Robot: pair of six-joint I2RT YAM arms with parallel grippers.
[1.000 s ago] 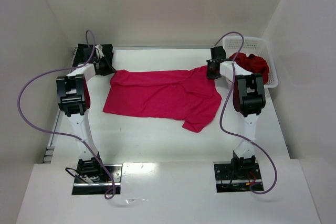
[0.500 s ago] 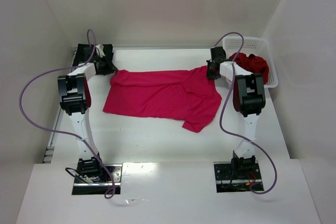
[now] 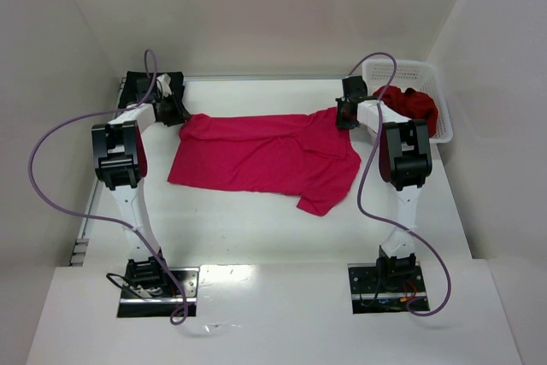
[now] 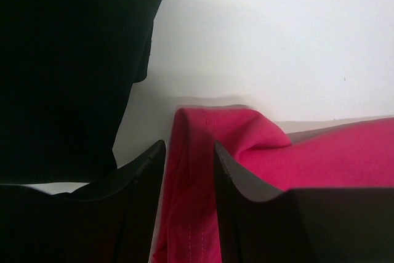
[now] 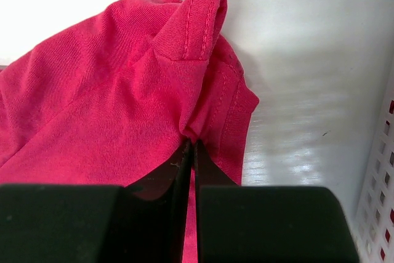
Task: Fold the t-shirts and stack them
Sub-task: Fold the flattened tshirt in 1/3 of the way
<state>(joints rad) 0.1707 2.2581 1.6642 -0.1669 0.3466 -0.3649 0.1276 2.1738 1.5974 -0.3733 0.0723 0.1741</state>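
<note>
A bright crimson-pink t-shirt (image 3: pixel 265 156) lies spread flat across the middle of the table. My left gripper (image 3: pixel 176 109) is at its far left corner. In the left wrist view its jaws (image 4: pixel 189 146) stand apart, with a fold of the pink shirt (image 4: pixel 332 158) lying loose between them. My right gripper (image 3: pixel 344 114) is at the far right corner. In the right wrist view it (image 5: pixel 192 143) is shut on a pinch of the pink shirt (image 5: pixel 111 90) near a hemmed edge. A black t-shirt (image 3: pixel 135 87) lies at the back left and also shows in the left wrist view (image 4: pixel 68 60).
A white lattice basket (image 3: pixel 427 70) stands at the back right with darker red t-shirts (image 3: pixel 414 104) bunched in it; its wall (image 5: pixel 381 201) is just right of my right gripper. White walls enclose the table on three sides.
My left gripper has edged slightly right onto the shirt's far left corner. The right gripper and the shirt have not visibly moved.
</note>
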